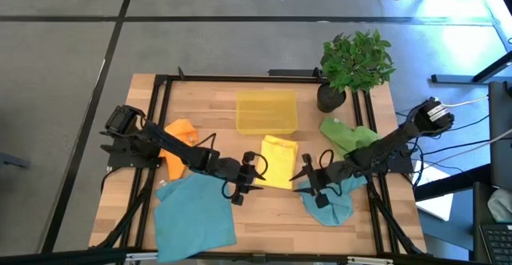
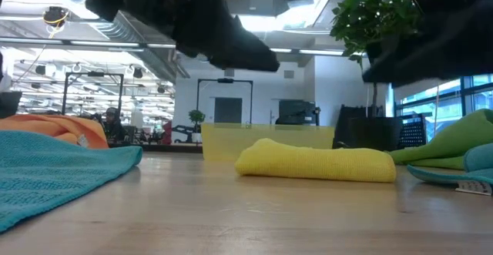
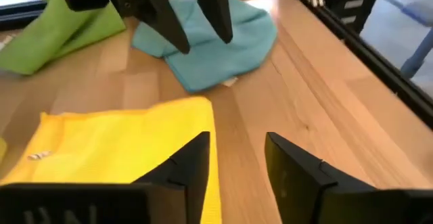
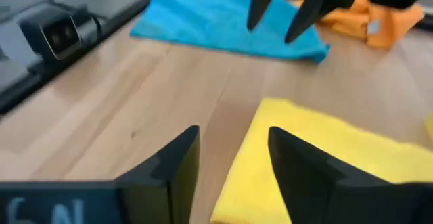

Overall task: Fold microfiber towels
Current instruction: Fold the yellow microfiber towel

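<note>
Overhead, both arms are seen stretched inward across the table from opposite edges, each bent low so that the pincers face one another over the near edge of the yellow towel. The left pincer is held just off that towel's near left corner, its fingers parted with nothing between them. The right pincer is held at the near right corner, likewise released and empty, its fingers spread above wood and yellow cloth. The yellow towel is laid folded at the table's middle, just in front of the yellow bin. One teal towel is spread at the near left, the other bunched under the right arm. The orange towel is partly covered by the left arm, and the green towel is heaped beside the potted plant.
</note>
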Controlling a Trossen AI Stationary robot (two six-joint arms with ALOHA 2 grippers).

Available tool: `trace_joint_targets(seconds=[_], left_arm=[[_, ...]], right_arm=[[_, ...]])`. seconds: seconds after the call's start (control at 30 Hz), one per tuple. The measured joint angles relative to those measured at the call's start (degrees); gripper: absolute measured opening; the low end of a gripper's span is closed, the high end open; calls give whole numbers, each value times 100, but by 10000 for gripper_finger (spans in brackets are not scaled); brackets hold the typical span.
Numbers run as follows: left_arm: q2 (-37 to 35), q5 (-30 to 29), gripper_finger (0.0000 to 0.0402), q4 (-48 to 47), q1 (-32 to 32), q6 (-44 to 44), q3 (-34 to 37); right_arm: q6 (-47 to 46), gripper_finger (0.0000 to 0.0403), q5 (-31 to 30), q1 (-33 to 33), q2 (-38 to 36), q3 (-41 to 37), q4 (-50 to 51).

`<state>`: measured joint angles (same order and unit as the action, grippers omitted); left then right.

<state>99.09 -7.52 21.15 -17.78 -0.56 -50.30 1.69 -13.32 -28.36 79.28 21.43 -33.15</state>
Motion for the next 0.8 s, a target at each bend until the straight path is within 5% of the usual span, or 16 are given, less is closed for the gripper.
trace_joint_targets(seconds=[0.37,0.53,0.8], left_arm=[[558,-925,217,-40,-123,-269,-39],[565,-1476,221,-261,-276,-719,-210],[577,-1399,219,-418,-344,-712,-328]], right_arm=[[-168,193,-209,-33,918,328,182],[-139,192,-244,-4,1318,701,505],[51,192,-478,11,1576,1113,596]])
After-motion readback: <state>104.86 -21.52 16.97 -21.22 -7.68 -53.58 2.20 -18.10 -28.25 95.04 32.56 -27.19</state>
